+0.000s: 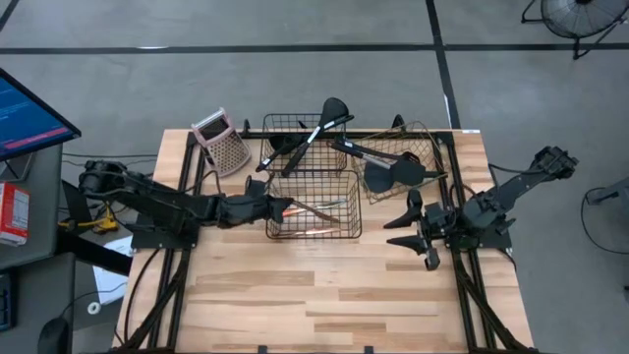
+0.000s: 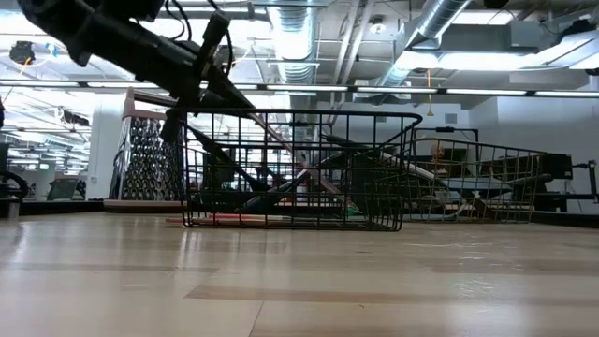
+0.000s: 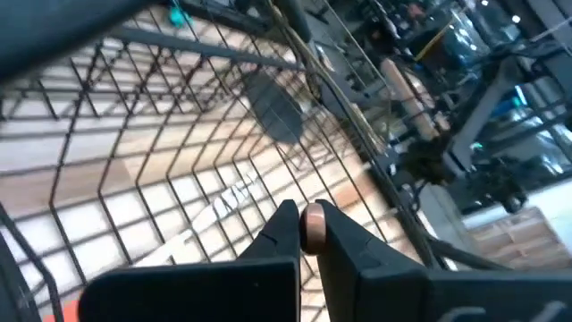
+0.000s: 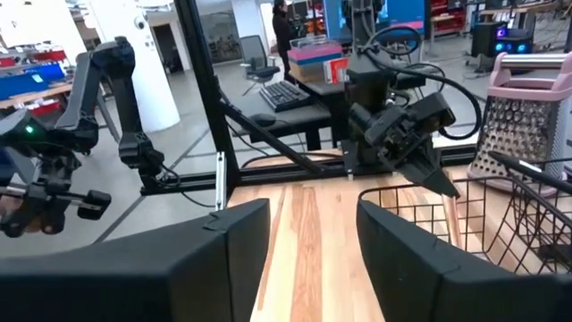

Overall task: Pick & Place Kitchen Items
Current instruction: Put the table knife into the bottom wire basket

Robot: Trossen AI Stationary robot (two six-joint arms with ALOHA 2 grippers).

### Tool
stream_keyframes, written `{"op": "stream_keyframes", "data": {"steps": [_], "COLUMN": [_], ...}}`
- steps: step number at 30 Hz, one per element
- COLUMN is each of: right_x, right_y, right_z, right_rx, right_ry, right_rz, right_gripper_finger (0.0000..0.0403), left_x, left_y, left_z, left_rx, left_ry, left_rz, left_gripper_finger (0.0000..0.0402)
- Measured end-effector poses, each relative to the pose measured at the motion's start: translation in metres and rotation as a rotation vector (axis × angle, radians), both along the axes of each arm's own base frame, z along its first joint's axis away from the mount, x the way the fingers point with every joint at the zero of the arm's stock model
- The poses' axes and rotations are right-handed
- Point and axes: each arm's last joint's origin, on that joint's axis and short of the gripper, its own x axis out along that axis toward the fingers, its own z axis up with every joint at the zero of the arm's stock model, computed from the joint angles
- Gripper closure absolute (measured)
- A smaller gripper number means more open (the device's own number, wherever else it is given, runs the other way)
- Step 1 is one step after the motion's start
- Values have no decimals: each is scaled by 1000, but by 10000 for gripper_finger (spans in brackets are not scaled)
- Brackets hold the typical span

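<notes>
While the left gripper [image 1: 278, 207] reaches over the rim of the front basket [image 1: 314, 232], its jaws are clamped on a copper handle [image 3: 314, 228], whose end shows between the fingertips [image 3: 284, 224] in the left wrist view. Inside that basket lie thin copper-handled pieces [image 1: 319, 208], slanting across the wire floor. Behind it, the back basket [image 1: 285, 126] holds black utensils [image 1: 313, 133], one with its broad head sticking up past the far rim. To the right, a brass-toned basket [image 1: 425, 138] holds black ladles [image 1: 388, 173], their bowls resting toward its near edge. A grater [image 1: 222, 141] with a pink top stands on the table just left of the back basket.

At the table's right side, near the brass-toned basket, the right gripper [image 1: 417, 228] hovers with jaws apart and nothing between them.

The table [image 1: 324, 305] is light wood planking, bare toward the front. A monitor [image 1: 29, 113] stands off its left edge, and a fan [image 1: 580, 18] sits on the floor beyond its far right corner. Beyond the table, the right wrist view shows a desk with a keyboard [image 4: 284, 94] and a person [image 4: 284, 27] standing far back.
</notes>
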Motion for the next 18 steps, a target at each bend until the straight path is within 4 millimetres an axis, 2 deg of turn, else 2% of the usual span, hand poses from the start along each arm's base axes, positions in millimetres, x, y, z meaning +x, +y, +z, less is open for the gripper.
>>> {"op": "stream_keyframes", "data": {"steps": [5,18], "right_x": [3,8], "right_y": [2,5], "right_z": [-3,-7], "right_rx": [-11,-24], "right_ry": [17,39], "right_rz": [0,-1], "right_gripper_finger": [239,252], "left_x": [-1,6], "left_y": [4,4], "left_z": [-1,-18], "left_rx": [-13,-60], "left_ry": [-49,5], "left_rz": [3,-74], "left_gripper_finger": [401,401]}}
